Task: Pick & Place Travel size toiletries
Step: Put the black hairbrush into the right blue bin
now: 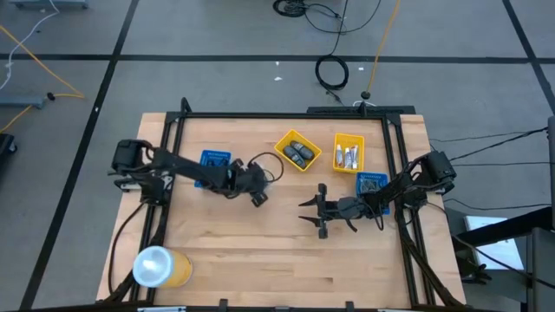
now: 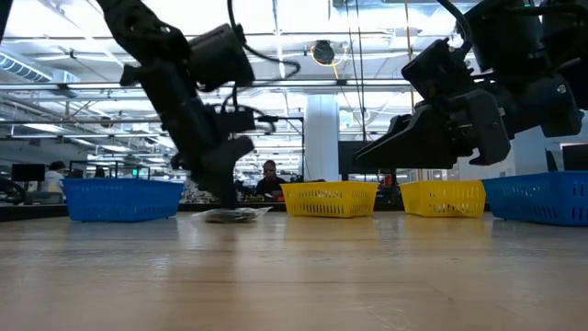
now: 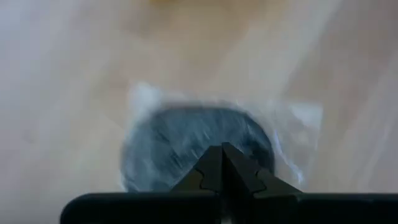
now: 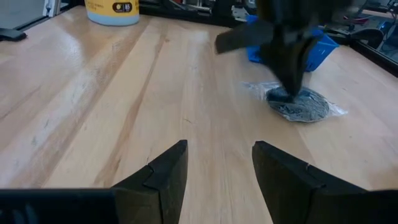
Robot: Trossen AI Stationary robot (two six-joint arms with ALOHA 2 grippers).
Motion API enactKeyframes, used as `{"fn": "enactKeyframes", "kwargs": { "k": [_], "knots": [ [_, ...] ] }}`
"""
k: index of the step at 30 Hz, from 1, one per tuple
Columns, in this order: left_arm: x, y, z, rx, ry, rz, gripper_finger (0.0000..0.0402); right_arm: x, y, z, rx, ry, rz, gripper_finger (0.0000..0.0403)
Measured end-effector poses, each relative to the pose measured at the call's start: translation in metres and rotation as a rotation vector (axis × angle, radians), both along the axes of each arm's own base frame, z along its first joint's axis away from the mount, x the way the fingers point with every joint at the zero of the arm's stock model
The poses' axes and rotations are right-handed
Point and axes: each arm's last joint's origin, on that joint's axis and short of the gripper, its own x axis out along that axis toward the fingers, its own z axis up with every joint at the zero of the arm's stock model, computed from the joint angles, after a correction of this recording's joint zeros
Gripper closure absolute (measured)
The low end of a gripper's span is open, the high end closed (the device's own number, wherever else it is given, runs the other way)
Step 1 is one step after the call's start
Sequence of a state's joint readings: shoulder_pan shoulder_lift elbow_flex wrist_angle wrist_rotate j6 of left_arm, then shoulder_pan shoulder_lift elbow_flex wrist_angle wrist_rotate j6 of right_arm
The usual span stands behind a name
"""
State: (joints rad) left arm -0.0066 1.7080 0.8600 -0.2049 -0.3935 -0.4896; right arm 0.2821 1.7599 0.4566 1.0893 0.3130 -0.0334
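Note:
A flat round grey disc [image 4: 305,106] in a clear wrapper lies on the wooden table near its middle; it also shows in the left wrist view [image 3: 168,149] and the low view [image 2: 230,215]. My left gripper [image 1: 258,196] stands over it, fingers shut, tips at the disc's edge. My right gripper [image 1: 314,213] is open and empty, low over the table to the disc's right, pointing toward it. Dark oblong bottles lie in a yellow tray [image 1: 297,150] and silvery tubes in a second yellow tray [image 1: 349,153]. My left gripper comes at the disc from above, slanting down, and its shut fingertips [image 3: 222,155] meet at the disc's rim [image 4: 281,96]. The fingers hide whether they pinch the disc or only its wrapper. The disc lies flat on the table.
A blue tray [image 1: 215,160] stands behind the left arm, and another blue tray [image 1: 371,183] with small items by the right arm. An orange cup with a whitish top [image 1: 160,267] stands at the near left corner. Bare wood lies along the near side.

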Motion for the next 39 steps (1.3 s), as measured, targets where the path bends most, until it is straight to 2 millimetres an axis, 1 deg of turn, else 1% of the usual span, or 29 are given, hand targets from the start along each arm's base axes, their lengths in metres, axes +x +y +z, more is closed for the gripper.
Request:
{"fn": "enactKeyframes", "kwargs": {
  "k": [2, 5, 6, 8, 9, 11, 13, 17, 19, 22, 26, 29, 31, 34, 39],
  "knots": [
    [0.002, 0.000, -0.008, -0.053, 0.013, -0.026, 0.0400, 0.000, 0.000, 0.000, 0.001, -0.003, 0.000, 0.0232],
    [0.012, -0.006, -0.013, -0.134, -0.060, -0.085, 0.0395, 0.000, 0.000, 0.000, 0.000, -0.003, 0.000, 0.0232],
    [0.017, -0.011, -0.015, -0.173, -0.099, -0.123, 0.0395, 0.000, 0.000, 0.000, -0.001, -0.004, 0.001, 0.0232],
    [0.028, -0.023, -0.013, -0.283, -0.205, -0.260, 0.0399, 0.000, 0.000, 0.001, 0.000, -0.006, 0.001, 0.0232],
    [0.032, -0.030, -0.011, -0.327, -0.258, -0.339, 0.0400, 0.000, 0.000, 0.001, 0.000, -0.006, 0.001, 0.0232],
    [0.041, -0.044, 0.003, -0.370, -0.410, -0.480, 0.0398, 0.000, 0.000, 0.001, 0.000, -0.006, 0.002, 0.0232],
    [0.043, -0.055, 0.015, -0.370, -0.491, -0.561, 0.0395, 0.000, 0.000, 0.000, 0.003, -0.002, 0.003, 0.0232],
    [0.037, -0.069, 0.033, -0.318, -0.527, -0.659, 0.0400, -0.001, 0.000, -0.004, 0.062, 0.041, -0.019, 0.0232],
    [0.034, -0.074, 0.035, -0.295, -0.513, -0.690, 0.0397, -0.002, -0.001, -0.006, 0.112, 0.062, -0.040, 0.0230],
    [0.030, -0.082, 0.028, -0.274, -0.448, -0.739, 0.0393, -0.001, -0.004, -0.010, 0.209, 0.103, -0.059, 0.0215],
    [0.030, -0.091, 0.011, -0.246, -0.381, -0.792, 0.0399, 0.012, -0.012, -0.009, 0.352, 0.190, -0.081, 0.0178],
    [0.032, -0.093, -0.007, -0.213, -0.327, -0.746, 0.0395, 0.021, -0.018, -0.012, 0.416, 0.322, -0.131, 0.0151],
    [0.033, -0.092, -0.020, -0.196, -0.291, -0.721, 0.0393, 0.027, -0.020, -0.009, 0.440, 0.366, -0.165, 0.0141],
    [0.035, -0.088, -0.036, -0.202, -0.250, -0.699, 0.0398, 0.029, -0.019, -0.007, 0.463, 0.388, -0.141, 0.0136],
    [0.041, -0.080, -0.045, -0.221, -0.272, -0.655, 0.0392, 0.031, -0.017, -0.005, 0.547, 0.381, -0.091, 0.0146]
  ]
}}
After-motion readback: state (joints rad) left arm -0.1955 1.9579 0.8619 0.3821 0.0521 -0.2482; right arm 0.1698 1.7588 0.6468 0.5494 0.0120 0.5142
